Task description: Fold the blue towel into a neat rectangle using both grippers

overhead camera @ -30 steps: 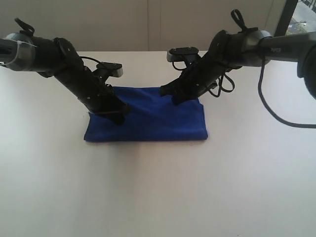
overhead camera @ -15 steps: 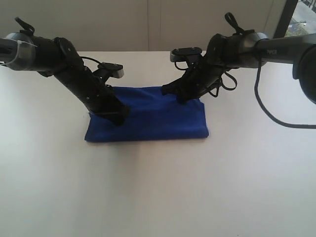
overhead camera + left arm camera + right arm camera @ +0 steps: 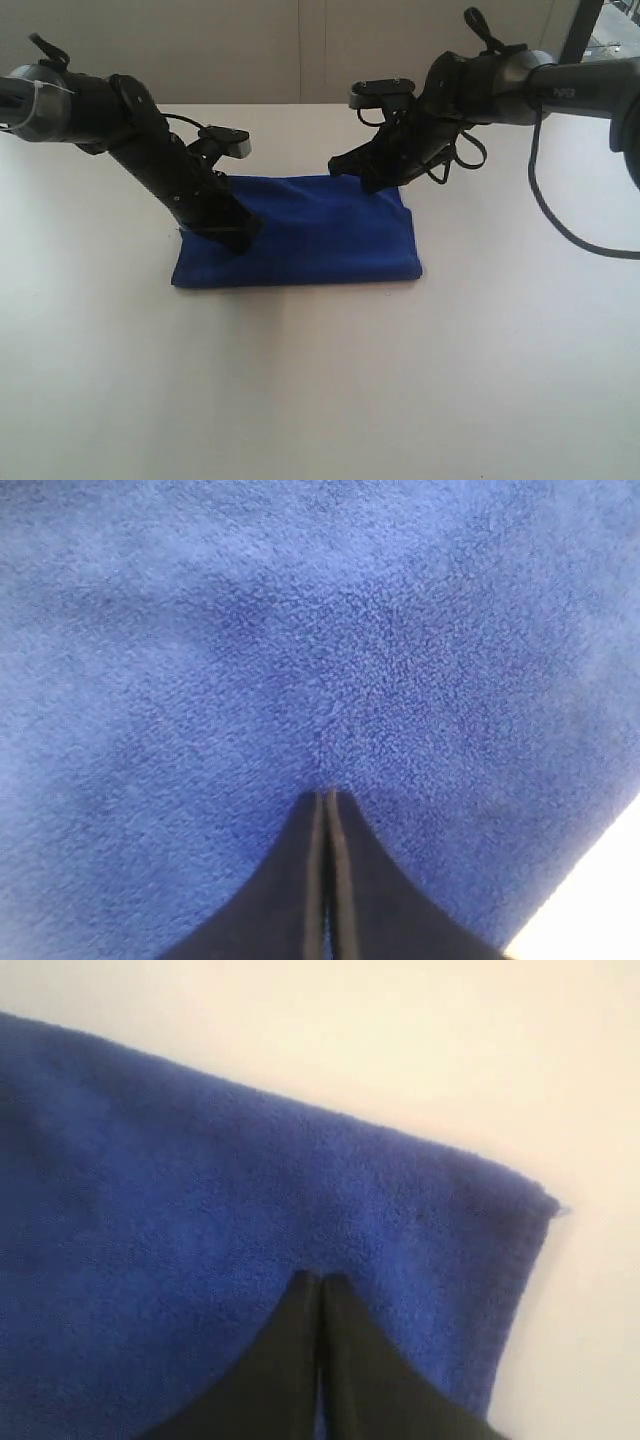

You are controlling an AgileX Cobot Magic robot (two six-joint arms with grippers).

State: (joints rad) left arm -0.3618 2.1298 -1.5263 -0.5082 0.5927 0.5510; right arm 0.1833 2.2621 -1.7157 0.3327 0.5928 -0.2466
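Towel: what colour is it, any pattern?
The blue towel is plain deep royal blue with no pattern; the left wrist view shows it best, close up.

Black jointed arms (image 3: 165,165), looping black cables (image 3: 529,170)

- My left claw (image 3: 327,798) has its two dark fingers (image 3: 290,880) pressed together, no gap between them.
- The tips rest against the towel (image 3: 300,640).
- Blue pile fills nearly everything I see.
- A pale table (image 3: 590,910) sliver shows at one corner.
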